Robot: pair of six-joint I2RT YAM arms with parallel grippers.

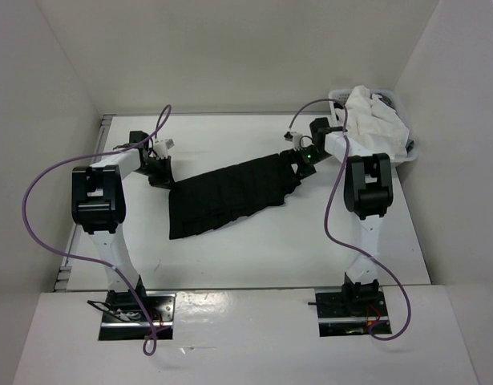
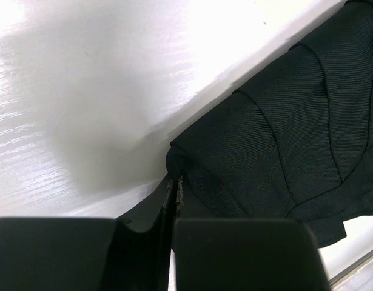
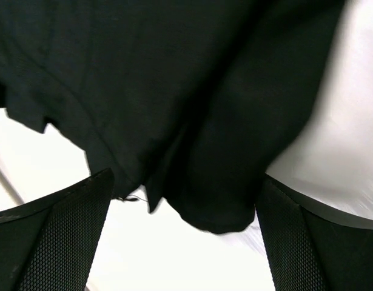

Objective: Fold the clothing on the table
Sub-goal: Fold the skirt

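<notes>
Left wrist view: left fingers (image 2: 235,254) pinched a skirt (image 2: 283,139) corner; right wrist view: right fingers (image 3: 53,242), released, straddled its opposite edge; white surface (image 2: 83,91) alongside.

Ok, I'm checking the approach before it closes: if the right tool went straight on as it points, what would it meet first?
The black skirt: its end sits straight ahead, between the right tool's open fingers. The white table lies behind the fabric, though the gap between them is unclear.

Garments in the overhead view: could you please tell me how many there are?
2. The black pleated skirt lies across the table; a white garment fills the basket at the far right corner. Others may be hidden beneath it.
</notes>
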